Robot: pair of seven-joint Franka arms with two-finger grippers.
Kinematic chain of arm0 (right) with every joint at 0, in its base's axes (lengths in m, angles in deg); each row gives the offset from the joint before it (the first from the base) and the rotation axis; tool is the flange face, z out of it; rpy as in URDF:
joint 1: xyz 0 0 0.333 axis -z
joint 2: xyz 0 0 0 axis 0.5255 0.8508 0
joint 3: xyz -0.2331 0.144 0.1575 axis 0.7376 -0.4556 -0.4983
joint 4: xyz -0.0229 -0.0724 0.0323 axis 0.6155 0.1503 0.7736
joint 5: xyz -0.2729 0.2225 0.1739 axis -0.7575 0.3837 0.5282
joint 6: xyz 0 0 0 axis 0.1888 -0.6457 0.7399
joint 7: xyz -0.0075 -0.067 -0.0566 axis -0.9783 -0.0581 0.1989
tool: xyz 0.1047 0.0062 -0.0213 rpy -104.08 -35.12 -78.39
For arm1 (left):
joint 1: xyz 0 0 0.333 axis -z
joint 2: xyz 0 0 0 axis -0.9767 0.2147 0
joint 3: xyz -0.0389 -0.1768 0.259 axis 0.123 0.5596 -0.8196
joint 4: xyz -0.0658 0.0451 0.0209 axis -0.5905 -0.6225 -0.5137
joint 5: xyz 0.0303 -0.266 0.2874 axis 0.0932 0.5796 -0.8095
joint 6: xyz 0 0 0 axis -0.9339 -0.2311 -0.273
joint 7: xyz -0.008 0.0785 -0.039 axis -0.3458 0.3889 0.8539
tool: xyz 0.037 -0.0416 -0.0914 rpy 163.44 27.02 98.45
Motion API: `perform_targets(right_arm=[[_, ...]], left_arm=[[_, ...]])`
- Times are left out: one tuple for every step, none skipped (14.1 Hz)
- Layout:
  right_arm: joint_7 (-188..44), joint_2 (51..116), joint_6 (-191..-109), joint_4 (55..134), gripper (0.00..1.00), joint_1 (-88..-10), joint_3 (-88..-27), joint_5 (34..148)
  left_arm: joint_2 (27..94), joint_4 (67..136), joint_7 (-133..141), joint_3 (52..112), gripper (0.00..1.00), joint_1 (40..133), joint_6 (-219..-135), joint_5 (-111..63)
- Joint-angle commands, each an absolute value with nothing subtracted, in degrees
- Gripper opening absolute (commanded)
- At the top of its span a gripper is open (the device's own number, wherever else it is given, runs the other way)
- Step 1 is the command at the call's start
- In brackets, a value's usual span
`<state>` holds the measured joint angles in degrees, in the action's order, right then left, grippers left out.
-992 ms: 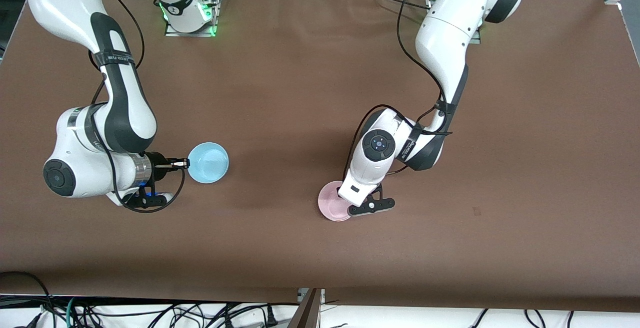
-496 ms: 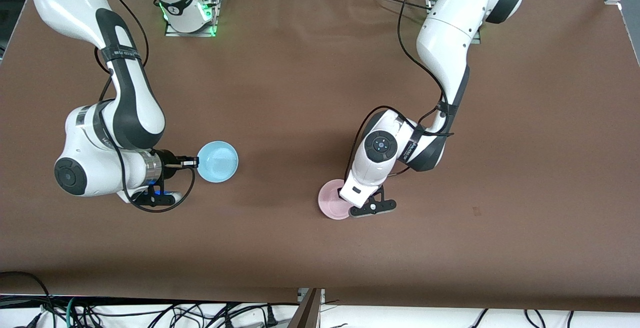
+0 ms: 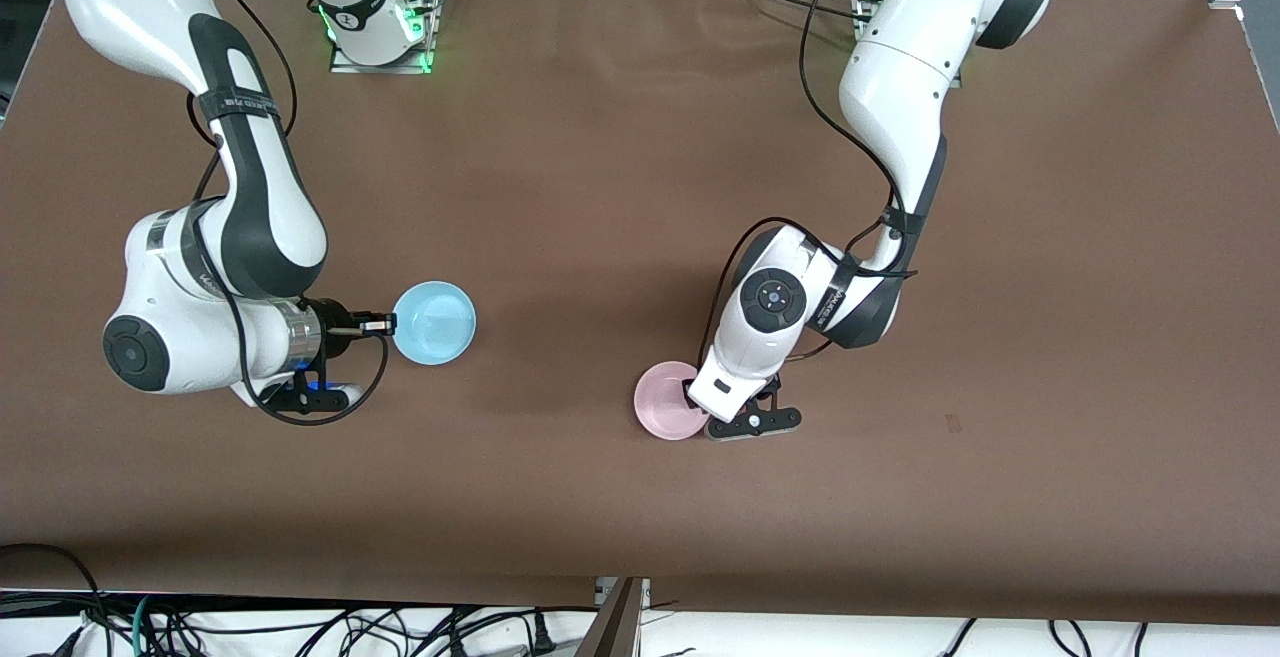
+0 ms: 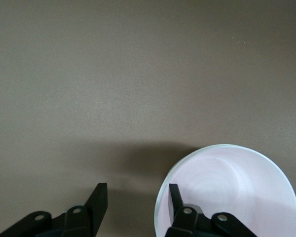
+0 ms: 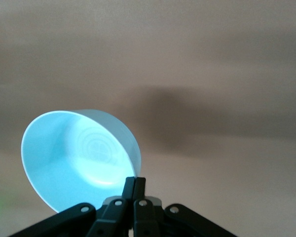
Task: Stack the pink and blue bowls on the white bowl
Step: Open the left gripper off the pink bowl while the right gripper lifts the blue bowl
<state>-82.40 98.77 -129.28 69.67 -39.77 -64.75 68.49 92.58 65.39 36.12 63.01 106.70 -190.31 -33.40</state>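
The pale pink bowl (image 3: pixel 665 415) rests on the brown table, nearer to the front camera than the middle. My left gripper (image 4: pixel 138 191) is open astride its rim: one finger (image 4: pixel 174 196) is inside the pink bowl (image 4: pixel 237 192), the other stands outside over bare table. The light blue bowl (image 3: pixel 435 323) hangs tilted above the table toward the right arm's end. My right gripper (image 3: pixel 384 325) is shut on its rim. In the right wrist view the blue bowl (image 5: pixel 74 158) sits just past the closed right gripper (image 5: pixel 134 181). The white bowl is hidden.
Brown cloth (image 3: pixel 600 187) covers the table. The two arm bases (image 3: pixel 380 32) stand along the edge farthest from the front camera. Cables (image 3: pixel 300 627) hang below the edge nearest to that camera.
The left gripper has opened and let go of the pink bowl's rim, and the left wrist has shifted slightly. The right arm carried the blue bowl a little toward the pink bowl, then held.
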Motion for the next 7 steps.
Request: perform_targets(right_arm=[[-86.5,98.7,-128.0,68.6,0.00,-41.1,-65.2,69.1],[-88.7,98.7,-128.0,68.1,0.00,-41.5,-65.8,69.2],[-91.7,98.8,-128.0,67.1,0.00,-41.9,-66.7,69.3],[-95.5,98.9,-128.0,66.5,0.00,-42.2,-68.3,69.3],[-99.6,99.0,-128.7,66.2,0.00,-42.2,-70.4,69.4],[-104.2,99.2,-129.3,65.6,0.00,-42.2,-72.6,69.4],[-108.5,99.5,-130.5,65.1,0.00,-42.2,-74.6,69.4]], left_arm=[[93.4,64.2,34.1,63.0,0.58,106.0,-190.3,-34.1],[93.0,64.2,33.7,63.1,0.58,105.8,-189.7,-34.0],[92.2,64.2,33.4,63.1,0.58,104.9,-188.9,-33.9],[91.0,64.0,32.5,63.6,0.58,103.5,-186.4,-33.9],[89.6,63.9,31.1,63.9,0.58,102.8,-182.5,-33.7],[87.9,63.8,30.9,63.9,0.58,102.8,-179.0,-33.2],[86.6,63.8,30.9,63.9,0.58,102.8,-176.3,-32.7]])
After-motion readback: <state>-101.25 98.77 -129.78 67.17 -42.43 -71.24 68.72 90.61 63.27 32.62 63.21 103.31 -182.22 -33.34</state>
